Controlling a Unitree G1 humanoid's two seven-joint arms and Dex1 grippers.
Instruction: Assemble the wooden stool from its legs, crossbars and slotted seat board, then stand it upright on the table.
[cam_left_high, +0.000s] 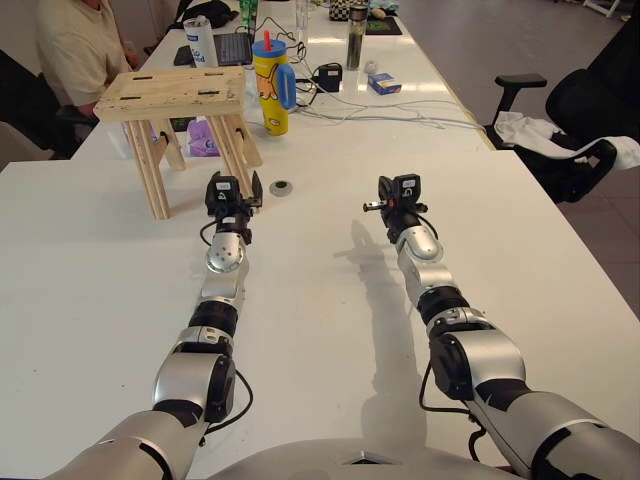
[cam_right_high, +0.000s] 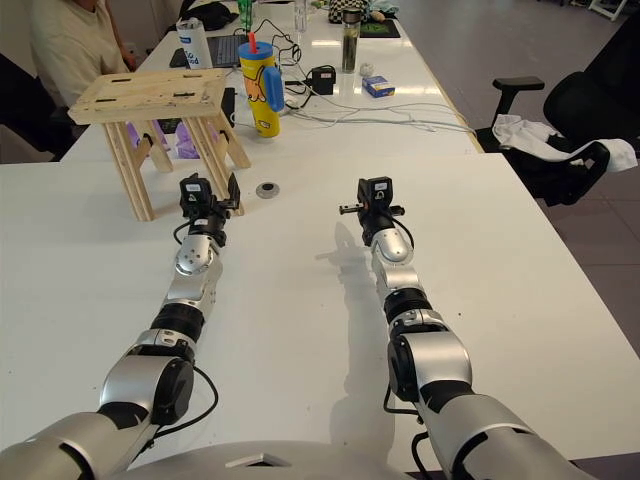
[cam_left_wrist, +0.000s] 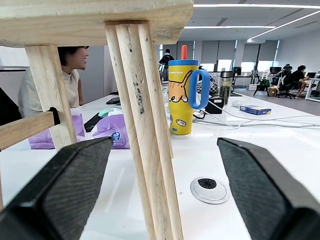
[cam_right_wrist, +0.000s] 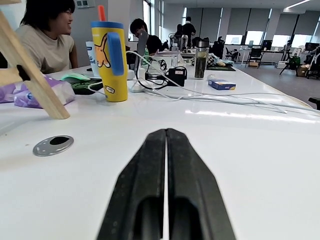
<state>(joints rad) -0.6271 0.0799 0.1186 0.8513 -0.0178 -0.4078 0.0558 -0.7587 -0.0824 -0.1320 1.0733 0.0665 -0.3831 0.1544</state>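
Stool (cam_left_high: 170, 92) is what draws my eye: it stands upright on the far left of the white table (cam_left_high: 520, 230), seat board on top and legs splayed below, so the job looks done to me.

The left gripper (cam_left_high: 236, 188) sits low over the table, near the stool's closest leg (cam_left_wrist: 145, 135) and pointing at it. Its pincer is spread wide and holds nothing. I judge it is placed there only because that leg is the nearest part, and an open grip suits a stool that now bears its own weight.

The right gripper (cam_right_wrist: 166, 137) rests well apart from the stool over bare table. Its two fingers are pressed together on nothing, which I read as an arm with no part in hand.

By count:
- one stool
- one seat board with four dark slots showing
- four legs as far as I can make out
- one crossbar (cam_left_wrist: 25, 129) clearly in sight

Beyond it are one yellow tumbler (cam_left_high: 270, 88) and one round cable grommet (cam_left_high: 281, 187) set in the tabletop.
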